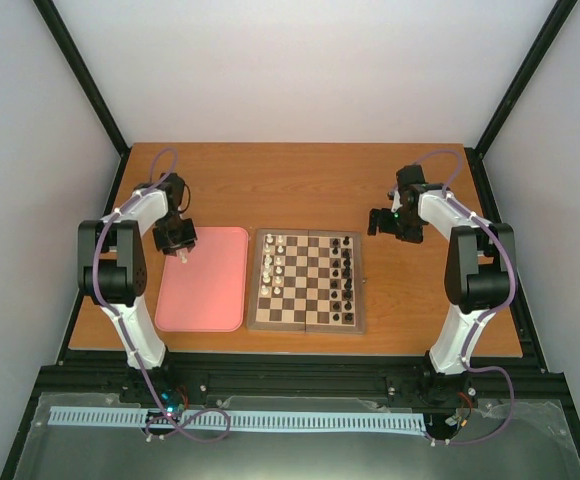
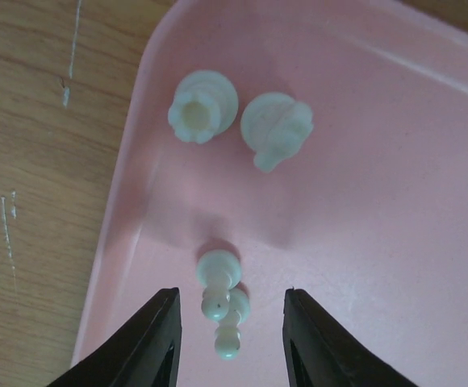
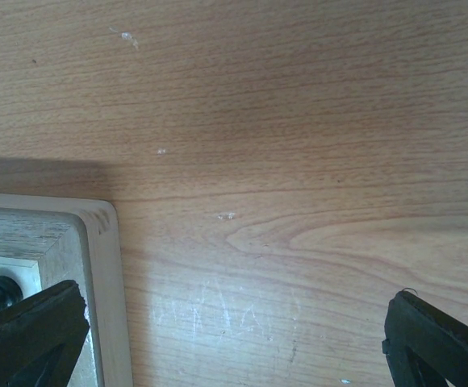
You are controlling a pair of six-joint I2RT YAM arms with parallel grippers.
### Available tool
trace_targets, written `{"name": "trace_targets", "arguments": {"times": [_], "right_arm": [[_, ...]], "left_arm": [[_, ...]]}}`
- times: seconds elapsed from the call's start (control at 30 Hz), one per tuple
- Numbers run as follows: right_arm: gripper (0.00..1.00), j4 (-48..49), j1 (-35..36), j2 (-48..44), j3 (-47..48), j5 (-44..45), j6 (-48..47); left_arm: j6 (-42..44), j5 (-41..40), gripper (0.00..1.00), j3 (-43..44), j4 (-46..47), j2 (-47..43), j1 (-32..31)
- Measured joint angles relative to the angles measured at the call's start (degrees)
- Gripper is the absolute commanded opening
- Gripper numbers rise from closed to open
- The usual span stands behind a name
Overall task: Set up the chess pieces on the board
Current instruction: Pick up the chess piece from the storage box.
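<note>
The white chess pieces [image 1: 273,262] stand in the two files along the 9 o'clock side of the board [image 1: 307,325]. They fill the far ranks, while the near squares of those files look bare. Black pieces [image 1: 347,268] line the 3 o'clock side. The job looks well past half done but not finished.

At least three white pieces wait on the pink tray [image 1: 210,300], which lies just beside the board at its 9 o'clock. Two stand near the tray's 11 o'clock corner, a round-topped piece [image 2: 202,106] and its neighbour [image 2: 276,129]. A small cluster [image 2: 222,302], which looks like two pieces touching, lies closer to the wrist camera.

The left fingers [image 2: 155,343] hang over that corner at a middling gap. They straddle the cluster with pink showing on either side, gripping nothing. A pick-up there seems the step in hand.

The right fingers [image 3: 28,330] are spread wide and empty over bare wood, just off the board's 1 o'clock corner.

The brown wood-grain bench [image 1: 300,190] shows pale scuffs and scratches. Plain white walls [image 1: 310,70] and black frame posts [image 1: 85,75] enclose it.
</note>
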Motion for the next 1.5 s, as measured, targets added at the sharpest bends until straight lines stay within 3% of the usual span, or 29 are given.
{"name": "trace_targets", "arguments": {"times": [0.47, 1.2, 1.5], "right_arm": [[1.0, -0.42, 0.0, 0.96, 0.74, 0.02, -0.02], [1.0, -0.42, 0.0, 0.96, 0.74, 0.02, -0.02], [1.0, -0.42, 0.0, 0.96, 0.74, 0.02, -0.02]], "left_arm": [[0.04, -0.17, 0.21, 0.7, 0.24, 0.7, 0.87], [0.02, 1.42, 0.21, 0.52, 0.5, 0.7, 1.53], [-0.02, 1.62, 0.01, 0.09, 0.61, 0.7, 1.53]]}}
